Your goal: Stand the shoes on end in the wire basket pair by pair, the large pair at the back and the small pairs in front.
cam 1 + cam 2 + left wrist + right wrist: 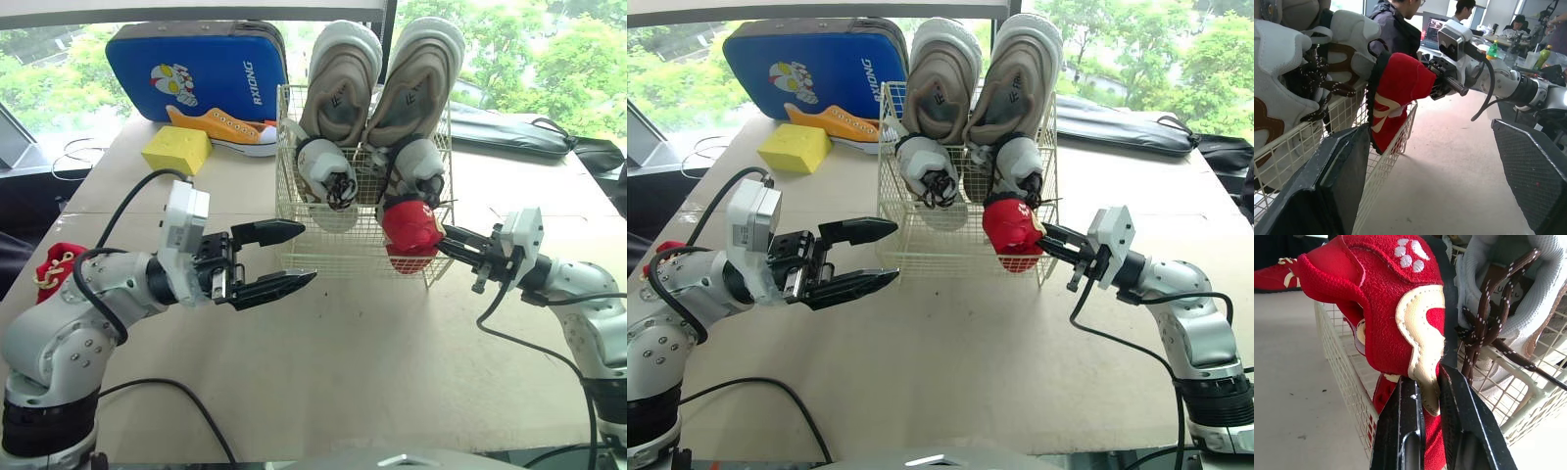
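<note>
We find the right gripper (pixel 441 238) clamped on a red shoe (pixel 409 225) at the front right corner of the wire basket (pixel 343 251), just beside a white laced shoe (pixel 419 166). The left gripper (pixel 309 254) hangs released and empty before the basket. A second red shoe (pixel 57 266), an orange shoe (pixel 220 125) and a yellow sponge (pixel 176 149) lie to the basket's left.

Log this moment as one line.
right gripper: shut on red shoe at wire basket front | left gripper: open, empty | large pair: at back

White lettering "RXIONG" on the blue pad (pixel 196 64), a small dark mark on each of the large shoes (pixel 338 93), too small to read
</note>
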